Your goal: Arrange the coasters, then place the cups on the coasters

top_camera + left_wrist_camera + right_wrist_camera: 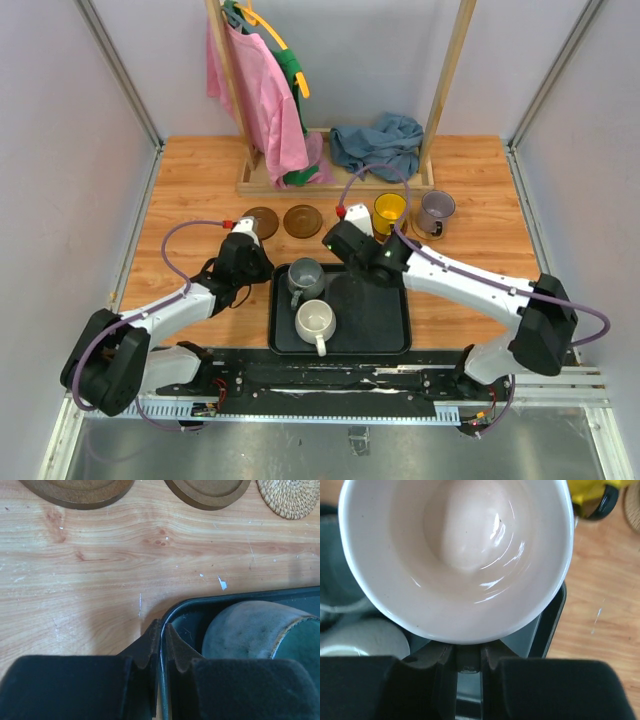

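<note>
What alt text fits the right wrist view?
A pale pink mug fills the frame, open and empty, its handle pinched in the right pincer. Below lies a black tray, a white mug at lower left, a yellow mug at upper right.

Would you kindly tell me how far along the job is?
Done: two brown coasters and a woven coaster lie in a row; the yellow mug and lavender mug stand off the tray. In hand: the right gripper grips the pink cup; the left gripper pinches the tray's rim. Left: the grey mug and white mug sit in the tray.
</note>
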